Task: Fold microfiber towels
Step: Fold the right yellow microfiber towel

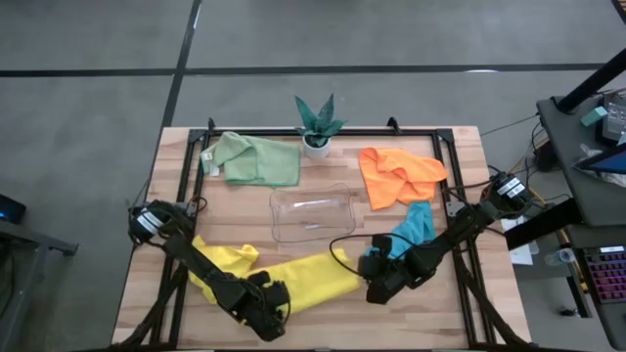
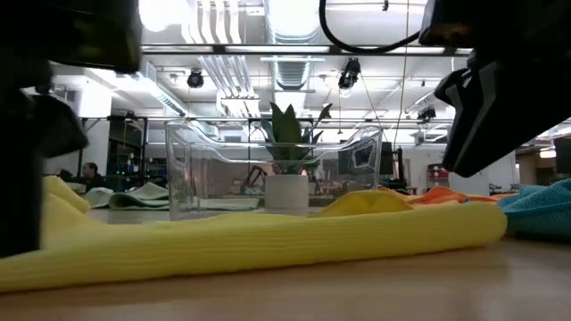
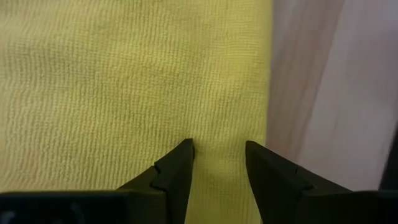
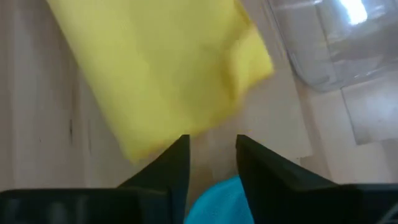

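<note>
Yellow towel held by neither gripper

The yellow towel (image 1: pixel 293 277) lies long-axis left to right at the table's front; the left gripper (image 3: pixel 217 155), fingers parted, hovers over its front edge, while the right gripper (image 4: pixel 211 146), also parted, sits just off its right end.

The view is filled by a yellow towel (image 3: pixel 130 81), ribbed in texture. The left gripper (image 3: pixel 219 155) is held parted just above it, near its edge. Bare wooden table (image 3: pixel 336 93) is seen beside that edge.
</note>
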`<control>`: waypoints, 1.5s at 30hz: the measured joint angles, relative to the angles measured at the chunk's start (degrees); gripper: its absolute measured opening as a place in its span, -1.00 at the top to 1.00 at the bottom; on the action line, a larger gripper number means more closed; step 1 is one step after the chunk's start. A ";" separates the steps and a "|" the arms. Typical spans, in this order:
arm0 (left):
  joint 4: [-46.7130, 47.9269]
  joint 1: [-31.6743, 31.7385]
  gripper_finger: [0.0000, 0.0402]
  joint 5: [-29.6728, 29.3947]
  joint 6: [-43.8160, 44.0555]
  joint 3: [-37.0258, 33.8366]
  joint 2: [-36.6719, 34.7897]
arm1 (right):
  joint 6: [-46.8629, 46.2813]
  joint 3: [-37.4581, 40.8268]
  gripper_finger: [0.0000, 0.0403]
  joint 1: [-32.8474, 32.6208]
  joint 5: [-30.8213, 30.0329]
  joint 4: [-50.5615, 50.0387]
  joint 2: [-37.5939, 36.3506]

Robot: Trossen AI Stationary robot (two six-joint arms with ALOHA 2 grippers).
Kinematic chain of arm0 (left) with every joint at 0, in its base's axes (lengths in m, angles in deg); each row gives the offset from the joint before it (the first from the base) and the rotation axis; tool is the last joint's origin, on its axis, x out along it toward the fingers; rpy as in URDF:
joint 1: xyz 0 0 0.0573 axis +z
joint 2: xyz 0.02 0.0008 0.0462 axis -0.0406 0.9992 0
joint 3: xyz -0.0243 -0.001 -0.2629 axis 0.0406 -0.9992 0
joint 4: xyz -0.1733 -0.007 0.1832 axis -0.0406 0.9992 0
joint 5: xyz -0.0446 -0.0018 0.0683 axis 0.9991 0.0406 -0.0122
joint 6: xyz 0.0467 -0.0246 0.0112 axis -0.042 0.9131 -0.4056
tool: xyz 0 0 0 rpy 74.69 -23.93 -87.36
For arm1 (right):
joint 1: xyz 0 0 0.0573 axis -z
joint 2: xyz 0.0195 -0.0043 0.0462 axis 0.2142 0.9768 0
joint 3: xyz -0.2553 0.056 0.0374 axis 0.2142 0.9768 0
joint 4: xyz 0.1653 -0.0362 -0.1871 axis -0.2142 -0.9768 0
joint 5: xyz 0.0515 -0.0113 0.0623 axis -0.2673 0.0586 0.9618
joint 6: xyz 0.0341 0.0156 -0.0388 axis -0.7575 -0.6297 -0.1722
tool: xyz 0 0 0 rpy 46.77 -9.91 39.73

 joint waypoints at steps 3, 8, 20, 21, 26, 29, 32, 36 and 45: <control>4.55 0.02 0.32 1.05 -2.78 -0.23 -2.12 | -3.21 0.00 0.23 0.42 4.80 -0.01 0.02; 4.66 0.72 0.32 -3.61 -3.97 -0.10 -5.85 | -8.80 0.02 0.03 0.59 6.26 0.04 0.00; -6.16 1.57 0.32 -18.22 -4.52 -0.55 -2.84 | -18.64 2.43 -0.25 1.29 2.34 8.17 0.02; -6.31 1.71 0.32 -18.91 -4.51 -0.55 -2.28 | -18.97 3.02 -0.26 1.58 2.17 10.13 0.02; -7.26 2.73 0.32 -19.53 -4.26 -0.59 0.64 | -19.64 4.26 -0.31 3.40 1.81 15.68 0.45; -8.12 2.95 0.32 -19.46 -4.20 -0.48 2.43 | -19.59 4.26 -0.32 4.03 1.96 17.87 1.76; -8.16 2.97 0.32 -19.67 -3.67 -0.40 3.70 | -19.61 4.26 -0.33 4.76 3.12 18.86 3.81; -8.29 2.94 0.32 -20.03 -2.27 -0.65 4.04 | -20.11 4.28 -0.33 5.59 2.90 19.32 5.75; -8.25 2.97 0.32 -19.85 -2.65 -0.83 3.99 | -19.36 4.28 -0.33 6.13 3.47 26.84 8.86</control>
